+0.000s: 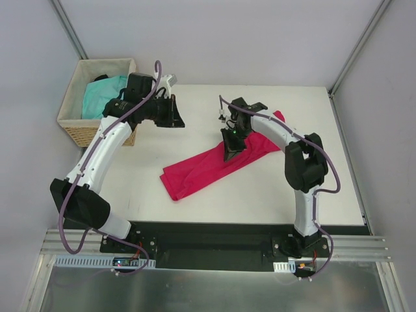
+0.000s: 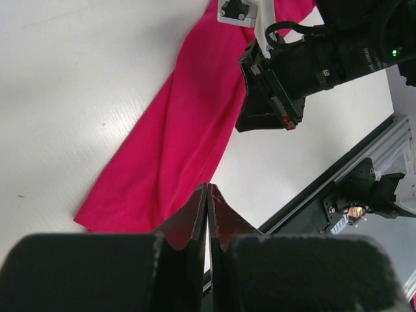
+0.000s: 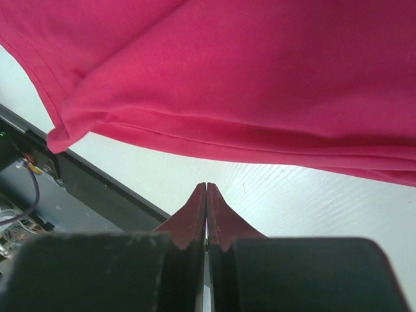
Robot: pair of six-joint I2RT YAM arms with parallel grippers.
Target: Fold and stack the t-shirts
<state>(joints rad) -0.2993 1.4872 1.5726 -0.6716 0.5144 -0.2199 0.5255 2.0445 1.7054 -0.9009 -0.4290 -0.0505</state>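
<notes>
Wicker basket [image 1: 81,134] holds the turquoise t-shirt [image 1: 97,97]; crimson t-shirt [image 1: 201,172] lies outside.

White arm shells [image 1: 104,146], black joints [image 1: 305,166], purple cables [image 1: 62,226], black left claw [image 1: 178,122].

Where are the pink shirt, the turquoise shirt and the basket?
pink t-shirt [image 1: 201,170]: top view, middle of its cloth.
turquoise t-shirt [image 1: 97,99]: top view, its bunched cloth.
wicker basket [image 1: 78,135]: top view, its front wall.

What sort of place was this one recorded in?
Probably a lab robot cell, not a home: plain grey walls with metal corner posts, and a white table fronted by an aluminium rail.
</notes>
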